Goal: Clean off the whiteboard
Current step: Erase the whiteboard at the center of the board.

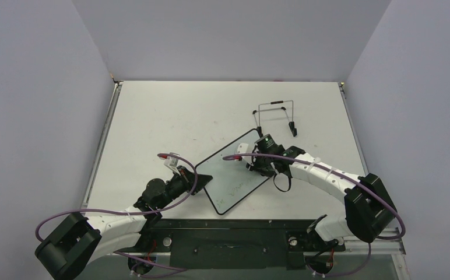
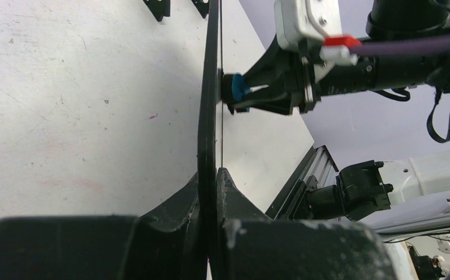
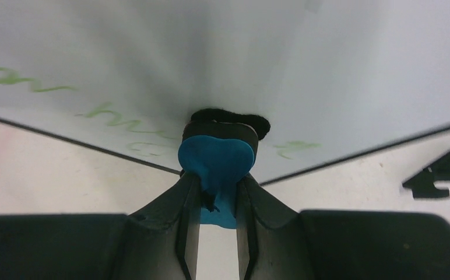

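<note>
Near the middle of the table, I am pinching the whiteboard by its frame with my left gripper to steady it. My right gripper, clamped on the blue eraser, is pressing the felt against the board face, beside green writing not yet wiped.

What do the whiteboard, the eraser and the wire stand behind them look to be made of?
The whiteboard: smooth white panel with a slight sheen, likely coated, bearing faint green writing; thin black frame, probably plastic. The eraser: blue body, plastic or foam, cannot tell which; dark fuzzy pad, probably felt, against the board. The stand: thin metal-looking wire with black end caps.
</note>
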